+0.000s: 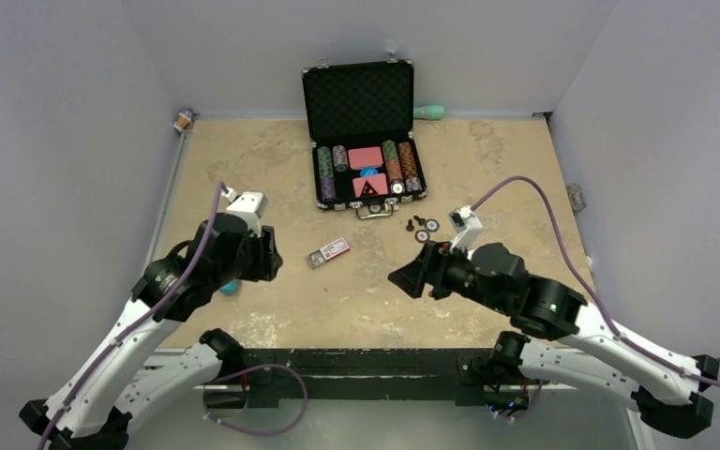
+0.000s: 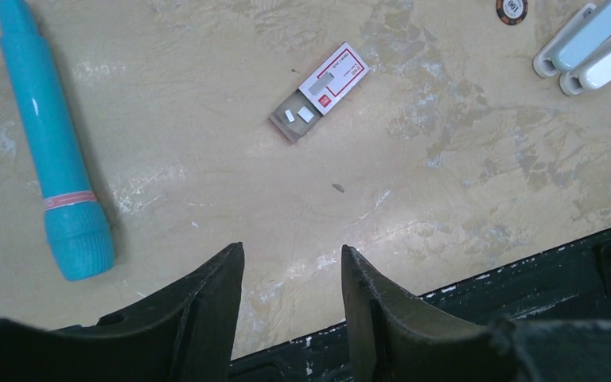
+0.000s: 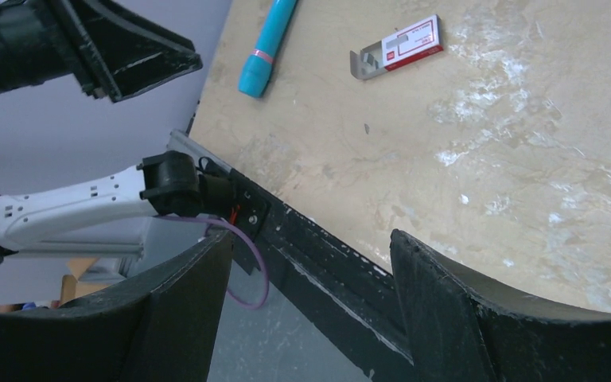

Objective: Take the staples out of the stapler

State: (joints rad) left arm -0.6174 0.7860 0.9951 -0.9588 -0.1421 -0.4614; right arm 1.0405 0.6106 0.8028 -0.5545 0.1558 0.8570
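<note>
The stapler [image 2: 585,48], light blue and white, lies at the top right of the left wrist view with two long parts side by side. In the top view my right arm hides it. A small red and white staple box [image 1: 328,252] lies half slid open in the middle of the table, and shows in both the left wrist view [image 2: 322,91] and the right wrist view [image 3: 398,49]. My left gripper [image 1: 267,255] is open and empty, hovering over the table top. My right gripper [image 1: 411,278] is open and empty, also over the table top.
A teal pen [image 2: 52,143] lies by my left gripper. An open black poker chip case [image 1: 364,131] stands at the back centre. Loose chips [image 1: 424,230] lie in front of it. The black table edge rail [image 3: 326,247] runs along the table's front.
</note>
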